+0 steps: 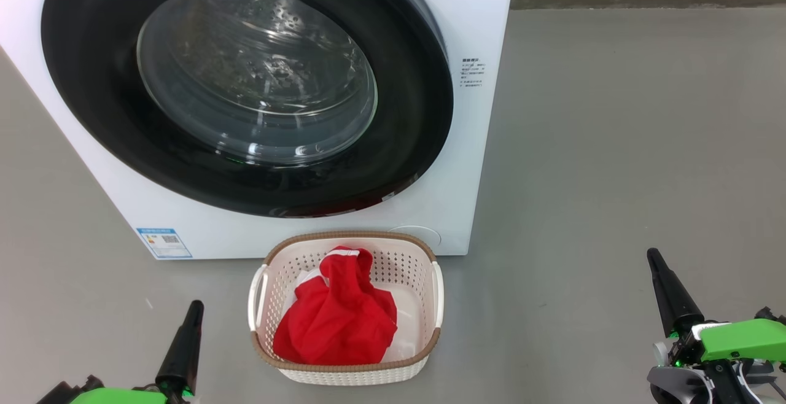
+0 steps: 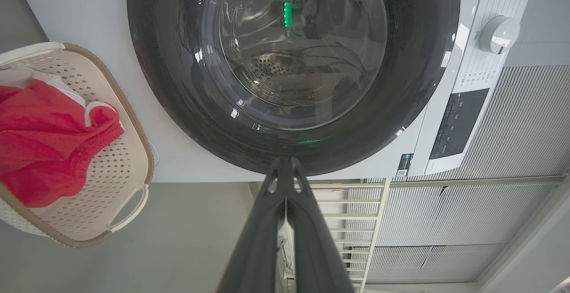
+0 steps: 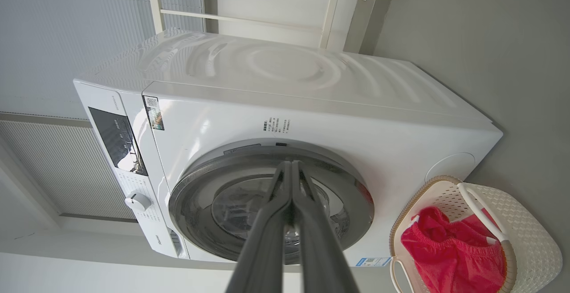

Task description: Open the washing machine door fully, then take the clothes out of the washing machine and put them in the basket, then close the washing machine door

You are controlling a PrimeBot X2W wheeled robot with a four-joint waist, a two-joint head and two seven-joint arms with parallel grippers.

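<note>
- Left gripper (image 1: 196, 307): 2 fingers pressed together, nothing between them, tips aimed at the washer (image 1: 479, 177).
- Right gripper (image 1: 653, 254): 2 fingers together too, empty, over bare grey floor (image 1: 614, 146).
- Door (image 1: 255, 78): black rim flat against the washer front, looks shut. It stands ahead of both sets of fingertips, well apart from them.
- Drum (image 2: 267, 66): perforated steel, seen through the door glass above the left fingertips in the left wrist view.
- Basket (image 1: 347, 233): on the floor just before the washer, below the door's lower rim. It is near the left fingers, on their right, and well to the left of the right fingers; neither gripper touches it.
- Clothes (image 1: 338, 324): red with white trim, heaped inside the basket, mostly on the side nearer the left fingers.
- Label (image 1: 164, 242): blue, on the washer's lower front corner, straight ahead of the left fingertips.
- Dial (image 2: 498, 34): white, on the control strip, far to the right of the left fingers in the left wrist view.
- Right wrist view: fingertips line up with the door's rim; basket with clothes sits to the right of the fingers.
</note>
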